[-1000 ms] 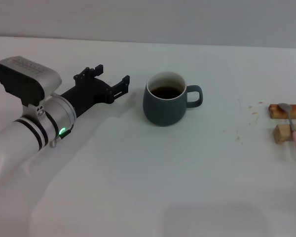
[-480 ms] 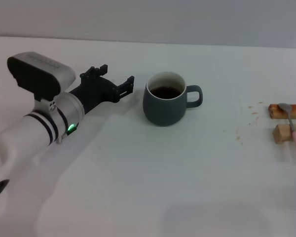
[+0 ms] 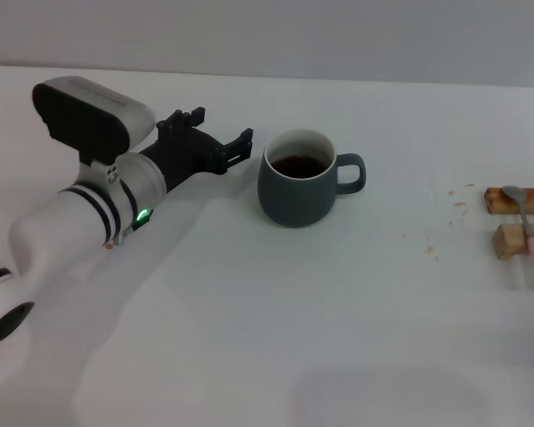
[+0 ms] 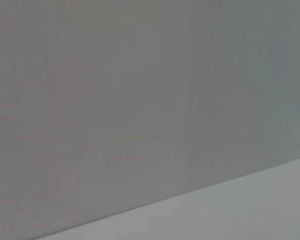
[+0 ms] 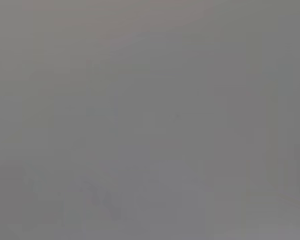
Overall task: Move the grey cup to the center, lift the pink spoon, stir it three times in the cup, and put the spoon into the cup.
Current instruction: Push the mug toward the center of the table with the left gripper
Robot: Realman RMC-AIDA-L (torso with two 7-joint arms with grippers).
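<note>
The grey cup stands upright near the middle of the white table, handle to the right, with dark liquid inside. My left gripper is open and empty just left of the cup, a small gap from its side. The pink spoon lies at the far right across two tan wooden blocks, metal bowl toward the back, pink handle toward the front. The right gripper is out of view. The left wrist view shows a grey wall and the white table's edge; the right shows only blank grey surface.
Two small tan wooden blocks sit at the right edge under the spoon. A few brown specks dot the table between cup and blocks.
My left arm has moved to the right and toward the back, bringing the open gripper closer to the cup's left side. The cup and spoon have not moved.
</note>
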